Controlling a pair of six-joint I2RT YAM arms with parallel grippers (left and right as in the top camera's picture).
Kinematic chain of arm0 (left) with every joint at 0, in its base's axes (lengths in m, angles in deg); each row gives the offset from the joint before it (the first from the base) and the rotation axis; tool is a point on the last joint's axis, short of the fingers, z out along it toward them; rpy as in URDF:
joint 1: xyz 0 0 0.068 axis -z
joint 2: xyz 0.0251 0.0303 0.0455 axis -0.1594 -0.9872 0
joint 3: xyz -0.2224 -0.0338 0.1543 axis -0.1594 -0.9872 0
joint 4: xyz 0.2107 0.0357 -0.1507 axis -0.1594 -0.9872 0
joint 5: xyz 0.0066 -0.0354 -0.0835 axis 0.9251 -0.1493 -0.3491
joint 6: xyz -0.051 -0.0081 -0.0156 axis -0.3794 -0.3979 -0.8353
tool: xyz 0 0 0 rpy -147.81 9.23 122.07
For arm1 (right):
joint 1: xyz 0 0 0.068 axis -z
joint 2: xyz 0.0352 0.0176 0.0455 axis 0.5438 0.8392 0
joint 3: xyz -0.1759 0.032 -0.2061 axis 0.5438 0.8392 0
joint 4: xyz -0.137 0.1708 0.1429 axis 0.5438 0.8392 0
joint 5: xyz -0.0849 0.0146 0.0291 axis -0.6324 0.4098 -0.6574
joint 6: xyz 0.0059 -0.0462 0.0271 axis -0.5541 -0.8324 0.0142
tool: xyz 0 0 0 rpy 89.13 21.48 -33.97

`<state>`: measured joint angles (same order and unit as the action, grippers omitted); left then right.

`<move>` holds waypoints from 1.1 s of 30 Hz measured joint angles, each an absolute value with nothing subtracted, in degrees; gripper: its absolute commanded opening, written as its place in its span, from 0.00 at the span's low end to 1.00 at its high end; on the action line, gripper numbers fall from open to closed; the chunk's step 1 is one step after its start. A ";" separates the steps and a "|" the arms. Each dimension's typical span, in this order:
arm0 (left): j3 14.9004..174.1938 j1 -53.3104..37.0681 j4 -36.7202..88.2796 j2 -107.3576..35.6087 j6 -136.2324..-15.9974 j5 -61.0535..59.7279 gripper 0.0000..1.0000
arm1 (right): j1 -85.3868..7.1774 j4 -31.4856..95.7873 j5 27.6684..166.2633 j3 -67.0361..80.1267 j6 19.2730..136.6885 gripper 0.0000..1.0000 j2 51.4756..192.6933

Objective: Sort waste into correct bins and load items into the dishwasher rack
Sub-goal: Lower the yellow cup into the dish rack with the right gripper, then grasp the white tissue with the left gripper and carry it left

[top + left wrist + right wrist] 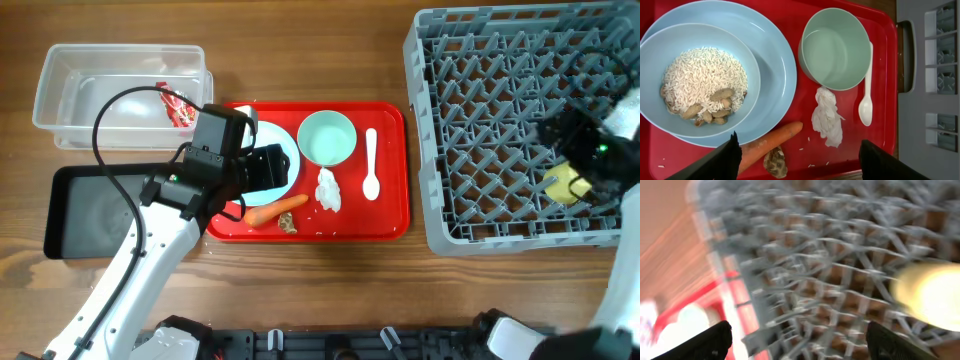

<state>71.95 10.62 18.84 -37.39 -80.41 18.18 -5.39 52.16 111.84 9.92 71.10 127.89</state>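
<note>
My left gripper [797, 160] is open and empty, above the red tray's front left, over the carrot [772, 142] and a brown scrap [775, 162]. The small blue bowl [695, 80] holds rice and brown scraps and sits on the blue plate [777, 70]. The mint bowl [327, 137], white spoon [371, 165] and tissue [328, 190] lie on the red tray. The red wrapper [179, 107] is in the clear tub [60, 90]. My right gripper [797, 340] is open and empty over the grey rack [470, 200], next to the yellow cup [566, 184].
The black tray [90, 215] lies left of the red serving tray [390, 215]. A black cable loops over the clear tub. The right wrist view is motion-blurred.
</note>
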 measured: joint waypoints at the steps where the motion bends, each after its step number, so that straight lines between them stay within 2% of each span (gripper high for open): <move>1: 71.95 10.84 18.86 -37.46 -80.39 18.18 0.77 | -7.44 52.38 112.28 9.92 70.31 0.89 126.44; 7: 71.97 17.81 21.40 -43.67 -80.41 18.61 0.76 | -16.10 55.11 111.62 9.86 68.25 0.89 123.52; 14: 71.95 25.92 28.92 -57.04 -80.39 18.59 0.72 | -16.95 55.11 109.83 9.88 68.23 0.89 123.49; 18: 71.95 27.19 32.94 -62.73 -80.37 20.14 0.67 | -16.95 55.11 109.61 9.86 68.23 0.89 123.49; 20: 71.95 27.21 33.59 -64.61 -80.21 20.63 0.56 | -16.95 55.09 109.59 9.86 68.23 0.89 123.49; 22: 71.95 27.21 33.92 -65.06 -79.93 21.00 0.29 | -16.95 55.09 109.46 9.86 68.23 0.89 123.49; 25: 71.95 27.21 33.92 -65.06 -79.71 21.15 0.08 | -16.95 55.07 109.44 9.88 68.23 0.89 123.49; 26: 71.95 27.21 33.79 -65.06 -79.51 21.17 0.04 | -16.95 55.09 109.44 9.86 68.23 0.89 123.49; 33: 71.97 27.17 26.95 -63.08 -79.40 21.17 0.04 | -16.95 55.05 109.44 9.86 68.23 0.89 123.49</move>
<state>71.97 27.17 26.95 -63.08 -79.40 21.17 -16.95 55.05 109.44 9.86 68.23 123.49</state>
